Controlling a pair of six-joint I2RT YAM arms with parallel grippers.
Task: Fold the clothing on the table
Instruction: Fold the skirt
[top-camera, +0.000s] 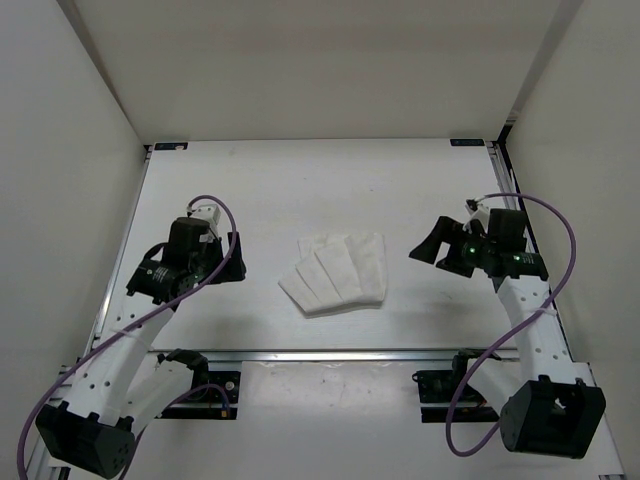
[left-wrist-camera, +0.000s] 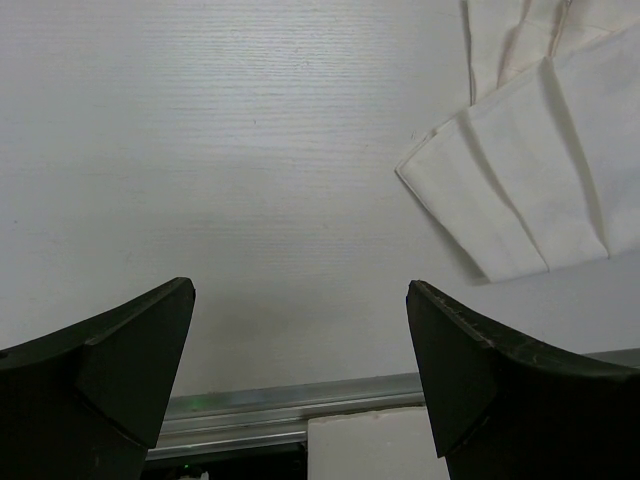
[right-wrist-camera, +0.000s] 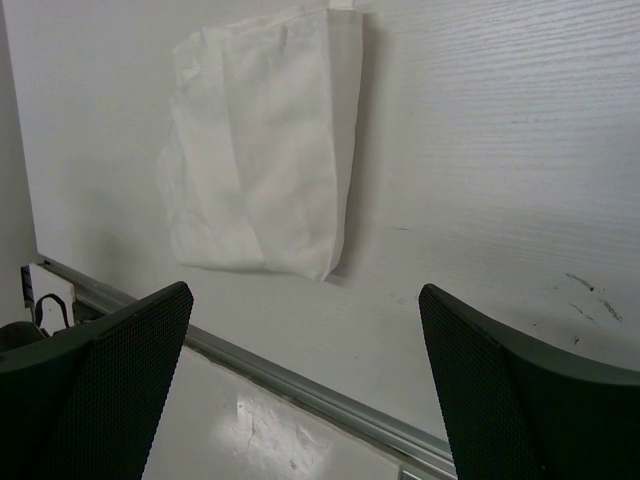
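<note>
The clothing (top-camera: 337, 272) is a small white pleated piece lying flat in the middle of the table (top-camera: 300, 180). In the left wrist view the clothing (left-wrist-camera: 540, 170) fills the upper right; in the right wrist view the clothing (right-wrist-camera: 265, 150) lies at the upper left. My left gripper (top-camera: 232, 262) hovers to the left of the cloth, open, with nothing between its fingers (left-wrist-camera: 120, 370). On the cloth's right, my right gripper (top-camera: 432, 245) also stands open and empty, its fingers (right-wrist-camera: 500, 380) well apart from the fabric.
A silver aluminium rail (top-camera: 330, 354) runs along the table's near edge, with the arm bases on its near side. White walls close in the table on the left, right and far sides. Black corner brackets (top-camera: 170, 146) sit at the far corners.
</note>
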